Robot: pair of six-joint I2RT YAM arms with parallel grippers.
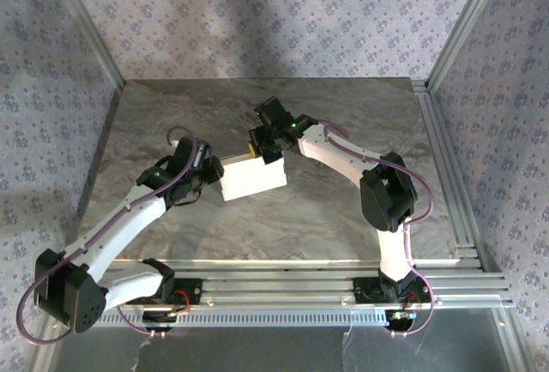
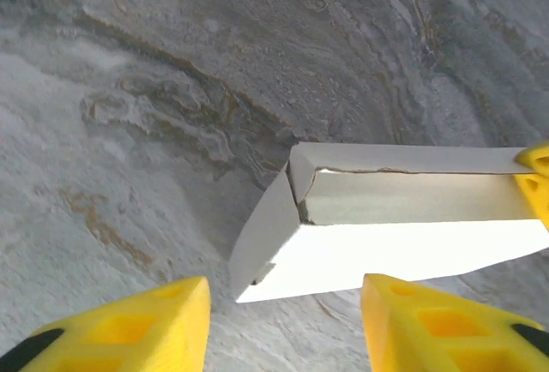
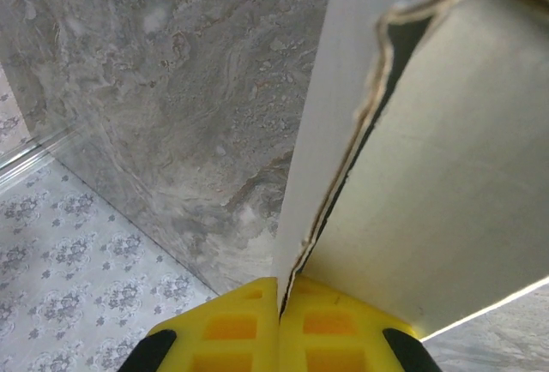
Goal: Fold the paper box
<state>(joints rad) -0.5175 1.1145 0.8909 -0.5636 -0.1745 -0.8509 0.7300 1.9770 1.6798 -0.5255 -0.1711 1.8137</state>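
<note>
no writing readable; the paper box (image 2: 403, 256) seems blank (glare-washed).

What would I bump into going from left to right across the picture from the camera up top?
Black left gripper → white cardboard paper box → black right gripper → black elbow joint of the white right arm → silver metal frame rail at the table's right edge.

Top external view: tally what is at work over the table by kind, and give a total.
paper box: 1
grippers: 2 (left gripper open, right gripper shut on the paper box's edge)
Total: 3
</note>
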